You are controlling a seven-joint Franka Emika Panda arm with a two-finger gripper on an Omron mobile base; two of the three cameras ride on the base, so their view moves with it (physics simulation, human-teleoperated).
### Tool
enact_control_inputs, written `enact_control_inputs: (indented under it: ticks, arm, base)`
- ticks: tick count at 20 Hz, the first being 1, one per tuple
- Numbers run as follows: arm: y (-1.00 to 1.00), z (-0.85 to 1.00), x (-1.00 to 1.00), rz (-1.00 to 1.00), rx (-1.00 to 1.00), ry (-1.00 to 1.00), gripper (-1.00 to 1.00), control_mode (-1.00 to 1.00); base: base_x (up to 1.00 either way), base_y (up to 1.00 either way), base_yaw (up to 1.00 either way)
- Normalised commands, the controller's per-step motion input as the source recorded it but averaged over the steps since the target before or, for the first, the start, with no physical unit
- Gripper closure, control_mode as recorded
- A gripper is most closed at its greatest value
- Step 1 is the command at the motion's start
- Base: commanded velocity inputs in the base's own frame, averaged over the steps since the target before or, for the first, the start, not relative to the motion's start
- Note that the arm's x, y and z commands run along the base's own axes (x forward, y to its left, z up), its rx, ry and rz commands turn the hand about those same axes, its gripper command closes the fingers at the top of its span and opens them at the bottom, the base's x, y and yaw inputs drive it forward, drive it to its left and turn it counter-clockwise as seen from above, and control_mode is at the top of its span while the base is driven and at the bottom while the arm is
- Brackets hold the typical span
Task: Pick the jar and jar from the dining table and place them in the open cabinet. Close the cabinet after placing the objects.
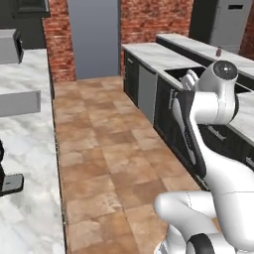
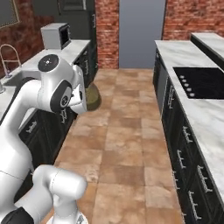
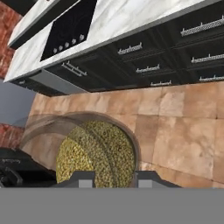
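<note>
Gripping the olive jar (image 3: 94,153), the gripper (image 3: 113,177) has a dark fingertip pressed on either side of the glass at the bottom of the hand view. In the right base view the jar (image 2: 92,97) shows as an olive shape tucked behind the gripper, held in the air over the floor (image 2: 127,144) near the front edge of the sink counter (image 2: 26,65).

The tiled aisle runs wide and bare between the two rows of dark drawers, up to a grey door (image 2: 141,33) in the brick wall. On the right of that view the dining table (image 2: 205,113) stretches along the aisle, its marble edge overhanging the drawer fronts, with the black cooktop (image 2: 202,81) set in close to that edge. In the hand view the table (image 3: 122,19) lies beyond the jar, with a strip of open floor between.

A steel microwave (image 2: 56,35) stands at the far end of the sink counter, and a tap (image 2: 6,54) rises at the sink.
</note>
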Motion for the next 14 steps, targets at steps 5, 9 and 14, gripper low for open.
enact_control_inputs:
  ticks: [5,9,14]
  arm:
    - [0.0,0.0,0.0,0.0,0.0,0.0,1.0,1.0]
    - [0.0,0.0,0.0,0.0,0.0,0.0,1.0,1.0]
    - [0.0,0.0,0.0,0.0,0.0,0.0,1.0,1.0]
  base:
    - [1.0,0.0,0.04]
    - [1.0,0.0,0.13]
    - [1.0,-0.01,0.19]
